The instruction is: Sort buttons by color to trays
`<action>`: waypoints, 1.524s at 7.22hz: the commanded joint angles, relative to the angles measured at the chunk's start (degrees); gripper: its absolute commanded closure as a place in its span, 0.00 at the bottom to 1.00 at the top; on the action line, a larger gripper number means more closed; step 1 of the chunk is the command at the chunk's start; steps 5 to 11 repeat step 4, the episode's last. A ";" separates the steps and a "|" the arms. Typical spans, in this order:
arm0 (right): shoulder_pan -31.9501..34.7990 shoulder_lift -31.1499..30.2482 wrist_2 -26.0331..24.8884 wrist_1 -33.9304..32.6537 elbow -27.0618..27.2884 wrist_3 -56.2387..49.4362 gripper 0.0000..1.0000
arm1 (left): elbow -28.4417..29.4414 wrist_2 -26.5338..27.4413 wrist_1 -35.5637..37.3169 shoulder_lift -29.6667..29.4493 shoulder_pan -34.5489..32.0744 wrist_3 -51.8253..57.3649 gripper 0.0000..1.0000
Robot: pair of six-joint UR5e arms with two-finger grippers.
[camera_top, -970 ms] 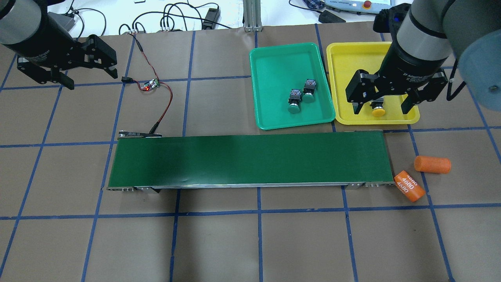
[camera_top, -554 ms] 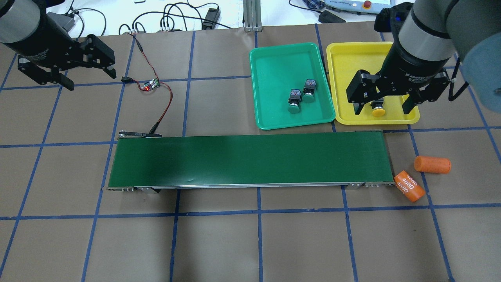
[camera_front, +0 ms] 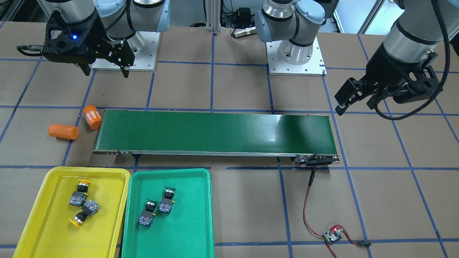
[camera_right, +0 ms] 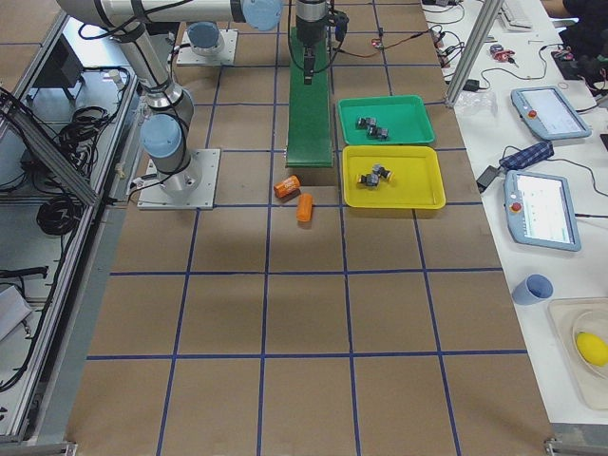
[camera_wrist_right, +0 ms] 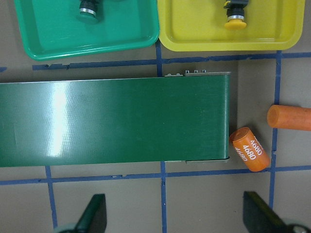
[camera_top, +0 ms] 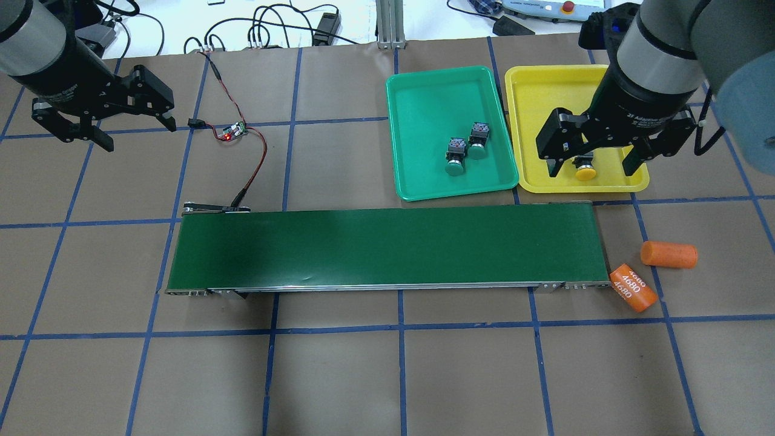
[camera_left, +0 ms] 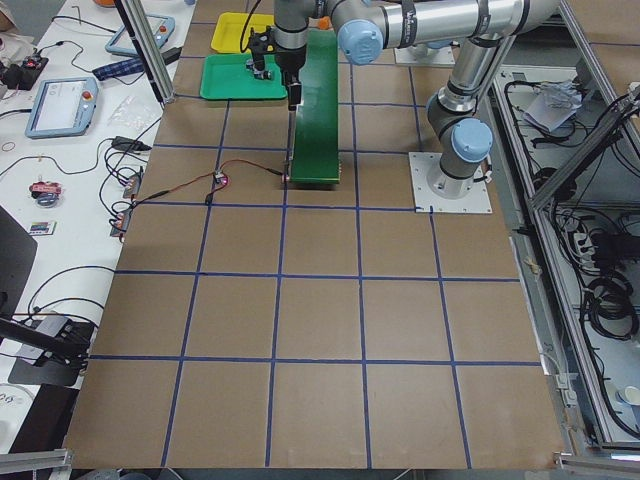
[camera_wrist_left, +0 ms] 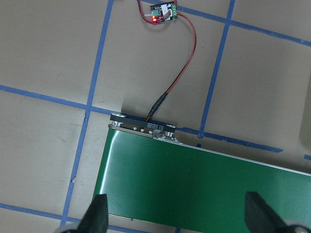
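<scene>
Two green-capped buttons lie side by side in the green tray. Two yellow-capped buttons lie in the yellow tray; from overhead only one yellow button shows. My right gripper hangs open and empty high above the conveyor's right end. Far off at the table's left, my left gripper is open with nothing in it, above the conveyor's left end. Both wrist views show spread fingertips.
A long dark-green conveyor belt runs across the middle. Two orange cylinders, one printed "4680", lie at its right end. A small circuit board with a red-black wire feeds the belt's left end.
The left gripper has drifted slightly lower in the overhead view. The right gripper stays nearly still over the conveyor's right end. The buttons have not moved.
</scene>
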 commanded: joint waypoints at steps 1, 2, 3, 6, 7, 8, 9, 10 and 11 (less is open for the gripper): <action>0.00 0.04 -0.04 -0.10 -0.01 -0.10 0.00 | 0.34 -0.46 -2.08 -1.03 -0.06 0.48 0.00; 0.00 0.04 -0.04 -0.01 0.08 -0.10 0.00 | -0.01 -0.38 -2.08 -1.21 -1.55 2.04 0.00; 0.00 -0.05 -0.04 0.07 0.08 -0.10 0.00 | 0.07 0.15 -1.47 -1.38 -3.47 7.71 0.00; 0.00 0.04 -0.04 0.08 0.08 -0.10 0.00 | 0.42 0.33 -1.73 -1.64 -6.19 7.68 0.00; 0.00 0.04 -0.04 0.08 0.08 -0.10 0.00 | 0.42 0.33 -1.73 -1.64 -6.19 7.68 0.00; 0.00 0.04 -0.04 0.08 0.08 -0.10 0.00 | 0.42 0.33 -1.73 -1.64 -6.19 7.68 0.00; 0.00 0.04 -0.04 0.08 0.08 -0.10 0.00 | 0.42 0.33 -1.73 -1.64 -6.19 7.68 0.00; 0.00 0.04 -0.04 0.08 0.08 -0.10 0.00 | 0.42 0.33 -1.73 -1.64 -6.19 7.68 0.00; 0.00 0.04 -0.04 0.08 0.08 -0.10 0.00 | 0.42 0.33 -1.73 -1.64 -6.19 7.68 0.00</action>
